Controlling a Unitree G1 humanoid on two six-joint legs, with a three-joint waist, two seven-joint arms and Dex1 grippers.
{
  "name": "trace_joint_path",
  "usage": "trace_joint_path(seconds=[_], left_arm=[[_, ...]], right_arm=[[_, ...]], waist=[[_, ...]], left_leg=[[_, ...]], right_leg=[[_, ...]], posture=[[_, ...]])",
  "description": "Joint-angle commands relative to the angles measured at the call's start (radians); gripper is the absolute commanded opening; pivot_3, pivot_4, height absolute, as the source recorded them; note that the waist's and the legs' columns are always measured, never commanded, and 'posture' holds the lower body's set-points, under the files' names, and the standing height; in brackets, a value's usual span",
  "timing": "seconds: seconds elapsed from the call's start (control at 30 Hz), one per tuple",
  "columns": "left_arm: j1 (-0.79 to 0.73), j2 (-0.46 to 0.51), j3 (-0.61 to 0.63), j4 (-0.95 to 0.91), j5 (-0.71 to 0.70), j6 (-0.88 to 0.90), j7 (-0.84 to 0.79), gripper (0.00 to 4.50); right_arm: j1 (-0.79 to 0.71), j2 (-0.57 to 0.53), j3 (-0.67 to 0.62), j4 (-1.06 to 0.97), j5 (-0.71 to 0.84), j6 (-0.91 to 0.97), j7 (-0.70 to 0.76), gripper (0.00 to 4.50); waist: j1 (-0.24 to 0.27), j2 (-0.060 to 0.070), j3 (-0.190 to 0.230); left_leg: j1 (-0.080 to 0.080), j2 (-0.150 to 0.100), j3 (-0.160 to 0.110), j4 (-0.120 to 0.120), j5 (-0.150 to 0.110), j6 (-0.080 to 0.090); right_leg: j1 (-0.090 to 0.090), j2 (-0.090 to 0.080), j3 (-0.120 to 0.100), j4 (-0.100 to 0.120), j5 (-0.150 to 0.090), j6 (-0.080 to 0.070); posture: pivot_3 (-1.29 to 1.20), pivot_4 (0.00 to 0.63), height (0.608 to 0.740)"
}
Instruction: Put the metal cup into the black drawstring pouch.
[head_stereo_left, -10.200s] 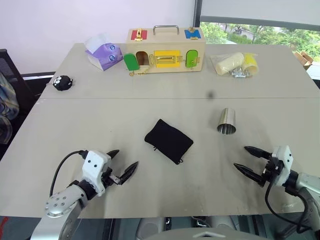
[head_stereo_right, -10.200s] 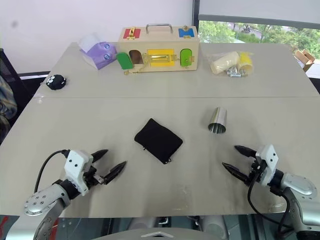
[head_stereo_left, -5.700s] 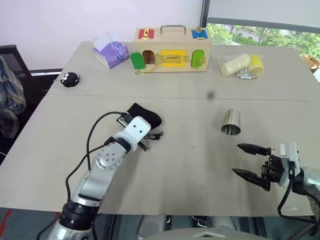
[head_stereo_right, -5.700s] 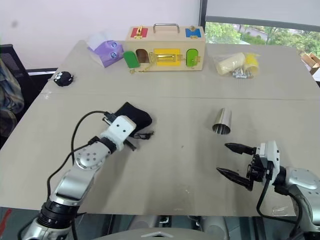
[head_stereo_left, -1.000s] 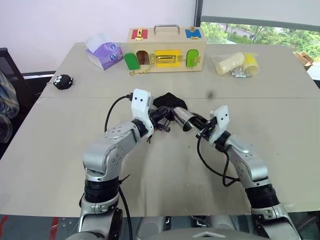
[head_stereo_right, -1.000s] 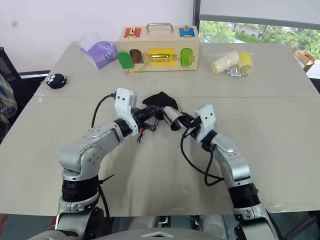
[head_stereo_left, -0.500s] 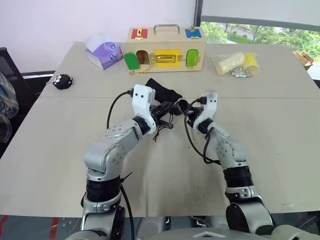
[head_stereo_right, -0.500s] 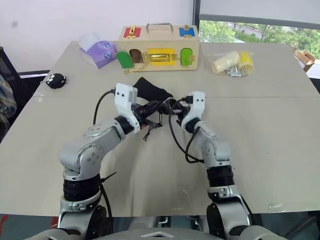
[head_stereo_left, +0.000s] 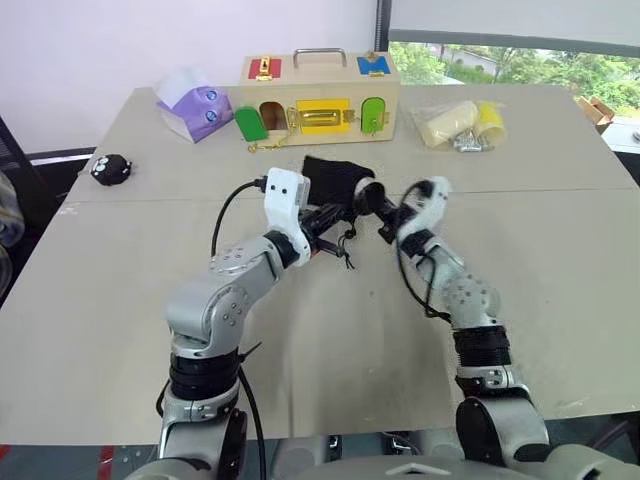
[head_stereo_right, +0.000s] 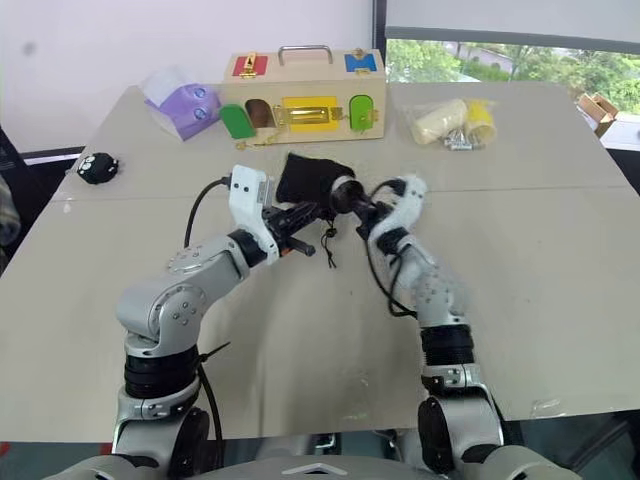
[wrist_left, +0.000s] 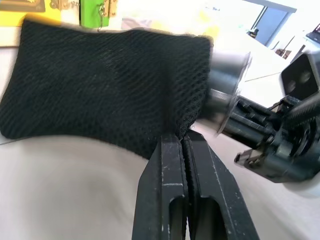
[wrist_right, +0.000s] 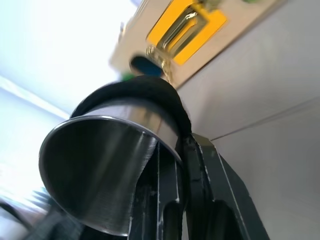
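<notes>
While two hands grip, one metal cup enters one black drawstring pouch.

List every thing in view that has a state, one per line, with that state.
metal cup: partly inside the pouch's mouth, open end out.
black drawstring pouch: lifted off the table, mouth around the cup.
left gripper: shut on the pouch's edge.
right gripper: shut on the cup's rim.

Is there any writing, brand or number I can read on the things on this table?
None can be read.
Wooden lock box: coloured doors and brass latches, no lettering visible.
Purple tissue box: a printed pattern, no legible words.
Clear bag of parts: any print is too small to tell.
Black drawstring pouch and metal cup: plain.
</notes>
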Motion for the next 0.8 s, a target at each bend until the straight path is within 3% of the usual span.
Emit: trace_joint_path(seconds=[0.03,0.2,0.3,0.47,0.57,0.8], left_arm=[[-0.063,-0.036,0.045,-0.026,-0.074,0.000,0.001,0.00],[-0.092,-0.073,0.061,-0.028,-0.108,0.012,0.025,0.00],[-0.091,-0.077,0.058,-0.029,-0.114,0.013,0.024,0.00],[-0.073,-0.075,0.052,-0.030,-0.114,0.007,0.022,0.00],[-0.061,-0.063,0.056,-0.020,-0.107,-0.006,0.016,0.00],[-0.060,-0.026,0.073,0.007,-0.104,-0.035,0.007,0.00]], right_arm=[[-0.081,-0.108,0.213,0.049,-0.339,-0.182,0.027,0.07],[-0.168,-0.156,0.330,0.103,-0.528,-0.252,0.064,0.07],[-0.188,-0.144,0.321,0.119,-0.551,-0.250,0.070,0.07],[-0.195,0.016,0.130,0.074,-0.346,-0.130,0.035,0.07],[-0.170,0.113,-0.055,0.025,-0.066,-0.034,0.052,0.07],[-0.085,0.070,-0.090,-0.086,0.073,0.099,0.106,0.07]], waist=[[0.005,-0.001,0.000],[0.000,-0.002,0.001],[0.002,-0.002,0.001],[0.002,-0.003,0.001],[0.004,-0.003,0.002],[0.002,-0.004,0.002]], left_leg=[[-0.001,0.000,0.000,0.000,0.000,0.000],[-0.001,0.000,0.000,0.000,0.001,-0.001],[-0.001,0.000,0.000,-0.001,0.001,-0.002],[-0.001,0.000,0.000,-0.001,0.001,-0.002],[-0.001,0.000,0.000,-0.001,0.001,-0.002],[-0.002,0.000,-0.002,-0.002,0.001,-0.002]], right_leg=[[0.000,0.000,0.000,0.000,0.000,0.000],[-0.001,0.000,0.000,-0.001,0.000,0.000],[-0.001,0.001,0.000,-0.002,0.000,0.000],[-0.001,0.000,0.000,-0.002,0.000,0.000],[0.000,0.000,0.000,-0.001,0.000,0.000],[0.000,0.000,-0.001,-0.002,0.000,0.000]], posture=[[0.00,0.150,0.740],[0.00,0.150,0.740],[0.00,0.150,0.740],[0.00,0.150,0.740],[0.00,0.150,0.740],[0.00,0.150,0.740]])
